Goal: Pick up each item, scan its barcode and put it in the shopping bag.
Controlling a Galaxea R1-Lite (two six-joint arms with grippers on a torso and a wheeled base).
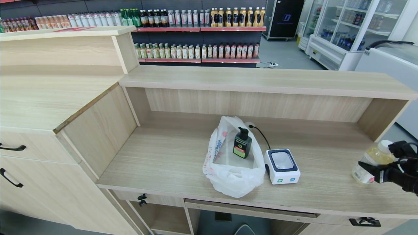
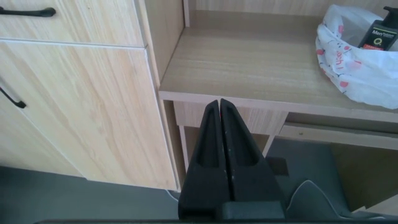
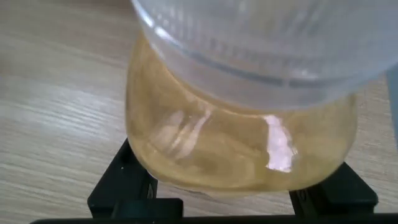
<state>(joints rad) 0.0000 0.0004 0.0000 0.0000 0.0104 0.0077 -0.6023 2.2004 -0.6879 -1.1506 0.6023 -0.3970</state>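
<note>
Bottle (image 1: 375, 156) clamped in right tool (image 1: 383, 160) over wooden counter (image 1: 163, 156); left tool (image 2: 219, 109) clenched, drink shelves (image 1: 196, 29) behind.

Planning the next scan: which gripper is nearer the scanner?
Right: the right gripper holds the bottle over the counter, right of the scanner; the left gripper is below the counter's front, left of the bag.

Left gripper (image 2: 219, 104): matte black, two long tapered fingers (image 2: 208, 146). Right gripper (image 1: 375, 159): black, perhaps thin cable looped behind.
</note>
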